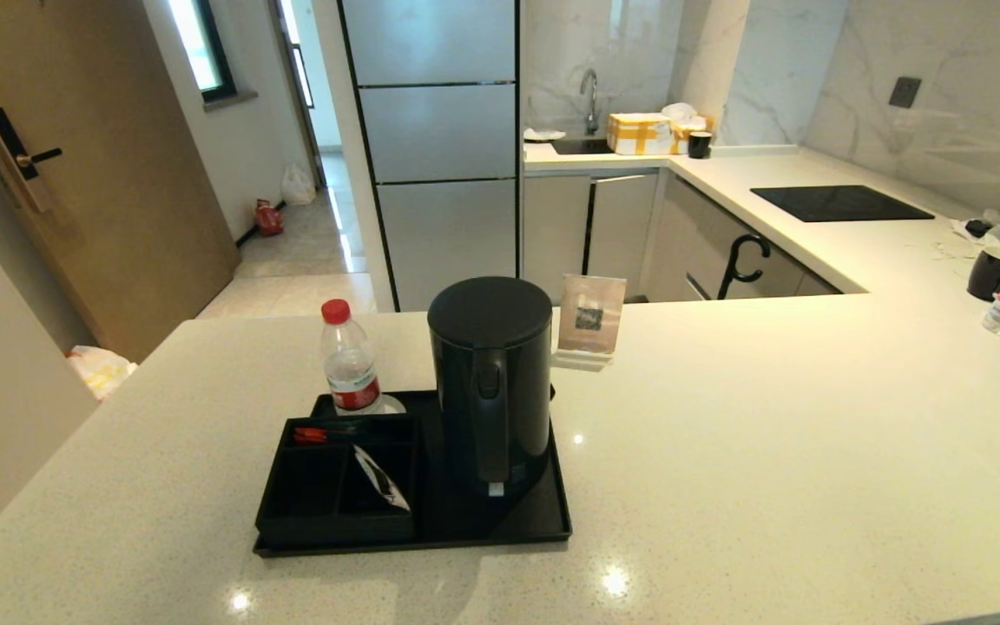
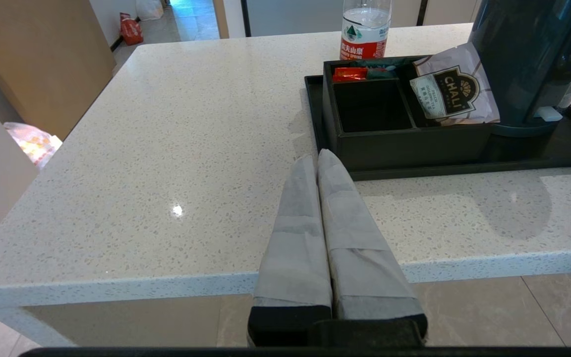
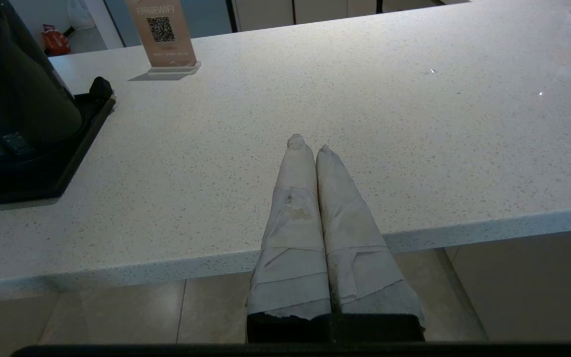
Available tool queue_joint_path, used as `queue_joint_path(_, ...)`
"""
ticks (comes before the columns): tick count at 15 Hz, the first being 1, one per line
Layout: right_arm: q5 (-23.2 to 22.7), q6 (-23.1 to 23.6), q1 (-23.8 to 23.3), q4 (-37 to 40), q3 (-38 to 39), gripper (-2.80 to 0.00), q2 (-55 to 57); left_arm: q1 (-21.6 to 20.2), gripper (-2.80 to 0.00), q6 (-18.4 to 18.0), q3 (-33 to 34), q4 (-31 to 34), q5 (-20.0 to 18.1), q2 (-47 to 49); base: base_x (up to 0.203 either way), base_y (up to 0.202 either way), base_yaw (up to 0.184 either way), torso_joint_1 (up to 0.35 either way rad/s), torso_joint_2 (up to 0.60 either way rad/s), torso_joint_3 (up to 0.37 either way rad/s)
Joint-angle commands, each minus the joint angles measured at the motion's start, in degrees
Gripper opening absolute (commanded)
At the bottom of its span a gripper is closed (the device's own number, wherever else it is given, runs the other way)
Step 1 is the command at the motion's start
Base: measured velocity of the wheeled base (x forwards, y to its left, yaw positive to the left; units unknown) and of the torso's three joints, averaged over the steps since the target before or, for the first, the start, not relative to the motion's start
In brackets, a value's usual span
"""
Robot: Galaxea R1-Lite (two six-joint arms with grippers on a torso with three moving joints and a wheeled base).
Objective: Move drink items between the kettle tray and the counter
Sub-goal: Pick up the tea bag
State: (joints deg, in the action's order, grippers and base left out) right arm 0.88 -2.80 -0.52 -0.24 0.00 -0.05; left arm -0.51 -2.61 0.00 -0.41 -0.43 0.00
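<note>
The left gripper (image 2: 317, 161) and right gripper (image 3: 308, 144) are both pressed closed and empty, poised at the near edge of the counter (image 1: 769, 451), whose right side lies bare. The kettle (image 1: 490, 382) stands on the tray (image 1: 543, 525), the tea sachet (image 2: 451, 91) leaning in its compartment box (image 2: 404, 144) beside a water bottle (image 1: 349, 358).

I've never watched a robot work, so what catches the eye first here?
A tall matte-black electric kettle stands on a shallow black tray in the middle of the speckled off-white counter. Beside it, a pale-pink CHALI tea sachet leans in the tray's compartment box, with a red-capped clear water bottle behind.
</note>
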Motion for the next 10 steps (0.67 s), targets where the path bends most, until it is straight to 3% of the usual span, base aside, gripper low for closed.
queue_joint_path(1,0.00,-0.01,0.00,-0.02,0.00,-2.80,0.05,-0.02,-2.80,-0.03,0.09,-0.02,-0.01,-0.09,0.000,0.000,0.000,0.000,0.00,0.000)
queue_joint_path(3,0.00,-0.01,0.00,-0.02,0.00,-2.80,0.05,-0.02,-2.80,-2.82,-0.01,0.30,-0.40,-0.01,0.000,0.000,0.000,0.000,0.00,0.000)
queue_joint_path(7,0.00,-0.01,0.00,-0.02,0.00,-2.80,0.05,-0.02,-2.80,-3.07,-0.57,1.05,-0.37,0.38,0.000,0.000,0.000,0.000,0.00,0.000)
queue_joint_path(8,0.00,-0.01,0.00,-0.02,0.00,-2.80,0.05,-0.02,-2.80,-3.00,-3.05,2.25,-0.27,1.86,0.000,0.000,0.000,0.000,0.00,0.000)
queue_joint_path(10,0.00,-0.01,0.00,-0.02,0.00,-2.80,0.05,-0.04,-2.80,1.67,-13.72,5.39,-0.27,9.09,0.000,0.000,0.000,0.000,0.00,0.000)
